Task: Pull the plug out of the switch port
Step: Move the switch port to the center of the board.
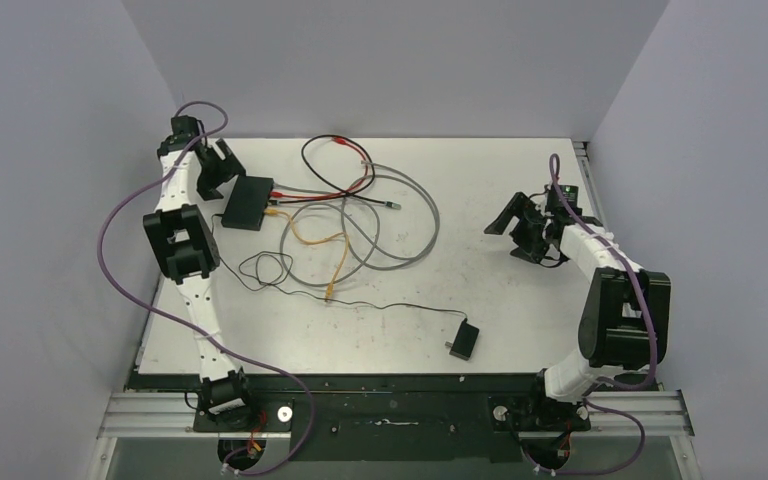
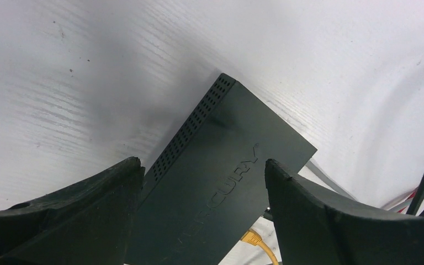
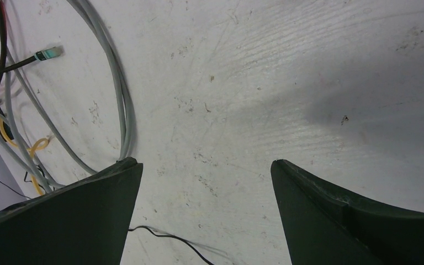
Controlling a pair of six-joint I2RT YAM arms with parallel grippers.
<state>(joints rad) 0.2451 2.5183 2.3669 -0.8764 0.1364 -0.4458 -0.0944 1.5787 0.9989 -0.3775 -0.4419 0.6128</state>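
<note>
Pale grey walls (image 1: 390, 60) box in a scuffed white surface (image 1: 520, 300). The flat matte-black switch (image 1: 248, 203) lies near its far-left corner, between the spread jaws of the left gripper (image 2: 201, 165). The right gripper (image 3: 205, 163) hangs with jaws wide apart over scratched board.

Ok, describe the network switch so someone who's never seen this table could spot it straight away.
Go to the far left corner of the white table. There, at the end of the cable tangle, lies the switch, with the left fingers either side. It is a flat, matte-black rectangle with cables plugged into one edge, far larger than the small black adapter block near the front.
</note>
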